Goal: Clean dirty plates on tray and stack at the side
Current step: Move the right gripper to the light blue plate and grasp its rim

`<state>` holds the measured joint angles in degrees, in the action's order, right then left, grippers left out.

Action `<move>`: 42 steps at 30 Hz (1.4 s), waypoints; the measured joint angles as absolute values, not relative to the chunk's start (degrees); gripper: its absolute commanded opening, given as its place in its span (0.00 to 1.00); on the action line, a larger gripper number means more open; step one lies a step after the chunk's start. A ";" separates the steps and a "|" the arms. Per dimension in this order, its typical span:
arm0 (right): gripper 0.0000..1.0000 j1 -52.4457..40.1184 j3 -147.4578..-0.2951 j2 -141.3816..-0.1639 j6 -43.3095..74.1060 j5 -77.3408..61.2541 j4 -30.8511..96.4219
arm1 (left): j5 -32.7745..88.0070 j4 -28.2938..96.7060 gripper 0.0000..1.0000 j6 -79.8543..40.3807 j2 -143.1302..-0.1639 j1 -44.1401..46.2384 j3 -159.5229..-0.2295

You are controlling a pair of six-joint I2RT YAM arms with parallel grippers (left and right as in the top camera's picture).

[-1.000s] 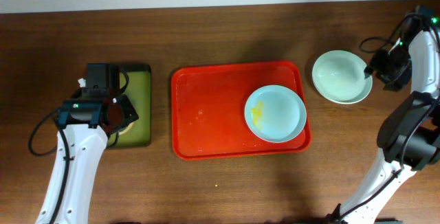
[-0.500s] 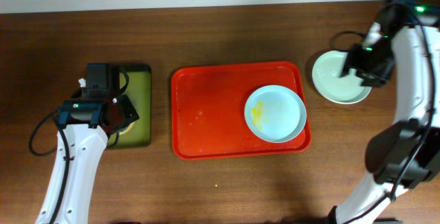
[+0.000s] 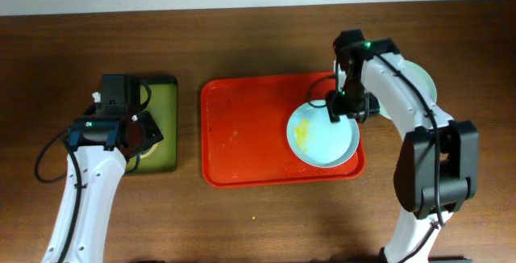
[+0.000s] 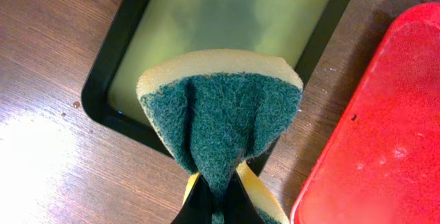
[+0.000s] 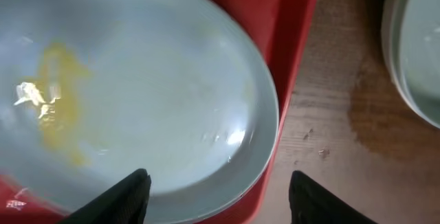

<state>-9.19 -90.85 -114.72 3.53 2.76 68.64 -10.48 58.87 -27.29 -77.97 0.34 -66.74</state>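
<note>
Overhead: we see the red tray [image 3: 242,134] mid-surface [image 3: 266,223], w/ 1 blue plate [image 3: 322,146] at its 3 o'clock end. A yellow smear [image 3: 302,134] marks the plate's 9 o'clock side. The right tool [image 3: 337,114] hangs over the plate's 12 o'clock rim. Pale plates [image 3: 421,76] sit off the tray at its 2 o'clock, partly hidden by the arm. A green tray [image 3: 165,102] lies at the red tray's 9 o'clock, w/ the left tool [image 3: 139,138] above it.

Left wrist: the left tool is clamped on a sponge [image 4: 220,121], green scrub side toward us, above the green tray's rim. The red tray is at 3 o'clock.

Right wrist: the right tool's 2 fingers [image 5: 117,200] are spread wide, gripping nothing. The blue plate's rim is below the gap. The pale plates are at 2 o'clock.
</note>
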 measured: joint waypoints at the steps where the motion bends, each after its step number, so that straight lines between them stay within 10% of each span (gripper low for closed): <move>1: 0.66 -8.99 -89.47 -114.72 3.44 3.20 67.29 | -10.48 58.85 0.00 -27.27 -77.97 0.34 -66.74; 33: 0.23 -1.10 -80.51 -114.74 -3.16 -8.75 59.92 | -10.24 58.74 0.00 -27.27 -77.97 0.34 -66.74; 42: 0.29 -1.08 -80.51 -114.80 -2.98 -10.63 58.24 | -10.26 58.76 0.00 -27.29 -77.97 0.34 -66.74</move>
